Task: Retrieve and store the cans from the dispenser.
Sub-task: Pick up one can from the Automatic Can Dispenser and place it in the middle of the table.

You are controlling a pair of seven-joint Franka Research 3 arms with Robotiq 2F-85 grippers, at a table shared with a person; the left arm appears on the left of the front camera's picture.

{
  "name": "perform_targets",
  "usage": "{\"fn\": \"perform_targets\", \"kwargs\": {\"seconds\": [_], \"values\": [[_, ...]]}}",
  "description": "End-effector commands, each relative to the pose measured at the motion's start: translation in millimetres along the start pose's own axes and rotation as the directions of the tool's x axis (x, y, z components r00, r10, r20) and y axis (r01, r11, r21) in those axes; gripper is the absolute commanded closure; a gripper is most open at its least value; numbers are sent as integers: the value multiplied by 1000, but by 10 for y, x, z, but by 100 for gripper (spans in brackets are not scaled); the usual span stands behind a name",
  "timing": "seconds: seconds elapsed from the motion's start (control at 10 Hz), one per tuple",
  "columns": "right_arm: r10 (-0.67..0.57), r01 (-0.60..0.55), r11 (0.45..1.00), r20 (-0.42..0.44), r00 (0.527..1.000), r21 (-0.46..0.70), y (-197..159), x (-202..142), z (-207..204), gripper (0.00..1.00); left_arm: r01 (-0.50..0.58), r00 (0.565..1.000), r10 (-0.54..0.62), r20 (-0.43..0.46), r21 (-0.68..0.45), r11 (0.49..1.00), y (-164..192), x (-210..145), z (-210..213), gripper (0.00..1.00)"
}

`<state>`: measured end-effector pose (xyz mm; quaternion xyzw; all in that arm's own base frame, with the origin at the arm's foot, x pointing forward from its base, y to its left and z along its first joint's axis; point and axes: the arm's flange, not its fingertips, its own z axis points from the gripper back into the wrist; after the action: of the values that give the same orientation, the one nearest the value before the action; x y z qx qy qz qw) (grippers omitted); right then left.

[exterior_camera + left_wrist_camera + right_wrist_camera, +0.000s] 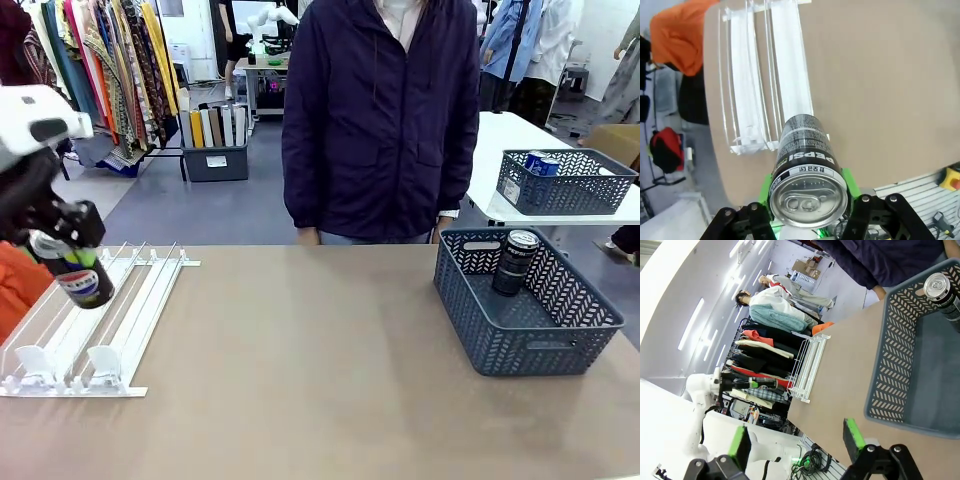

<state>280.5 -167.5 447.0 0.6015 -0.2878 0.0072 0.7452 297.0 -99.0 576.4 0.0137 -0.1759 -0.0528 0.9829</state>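
My left gripper (78,268) is shut on a dark Pepsi can (86,284), which hangs tilted just above the left rails of the dispenser (110,325). In the left wrist view the can (807,165) sits between the green pads (766,184), silver top towards the camera, with the dispenser's white rails (790,75) below it. A second dark can (515,262) stands upright in the dark grey mesh basket (520,345) at the right. My right gripper (796,442) is open and holds nothing; it hangs near the basket (890,375) and the can (944,294) inside it.
A person in a dark jacket (380,120) stands at the table's far edge. Behind, a second mesh basket (565,185) with blue cans sits on a white table. The brown tabletop (300,350) lies bare between dispenser and basket.
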Motion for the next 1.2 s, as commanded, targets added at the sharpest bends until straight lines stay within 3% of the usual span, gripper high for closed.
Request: {"fn": "perform_targets", "kwargs": {"seconds": [0.0, 0.1, 0.6, 0.7, 0.9, 1.1], "values": [[6, -6, 1000, 25, 1000, 18, 28, 47, -17, 0, -34, 999, 36, 30, -48, 998, 86, -57, 113, 100], [6, -6, 1000, 25, 1000, 18, 28, 47, -17, 0, 0, 1000, 0, 0, 0, 1000, 0, 0, 0, 100], [6, -6, 1000, 25, 1000, 18, 28, 47, -17, 0, -3, 1000, 2, -26, -5, 1000, -3, -32, -54, 100], [6, -6, 1000, 25, 1000, 18, 28, 47, -17, 0, 46, 999, -47, -10, -125, 991, -87, 59, -84, 100], [6, -6, 1000, 25, 1000, 18, 28, 47, -17, 0, 104, 994, -105, 5, -205, 973, -766, 418, -200, 100], [6, -6, 1000, 25, 1000, 18, 28, 47, -17, 0, 175, 975, -204, -84, -273, 946, -1737, 660, -503, 100]]}}
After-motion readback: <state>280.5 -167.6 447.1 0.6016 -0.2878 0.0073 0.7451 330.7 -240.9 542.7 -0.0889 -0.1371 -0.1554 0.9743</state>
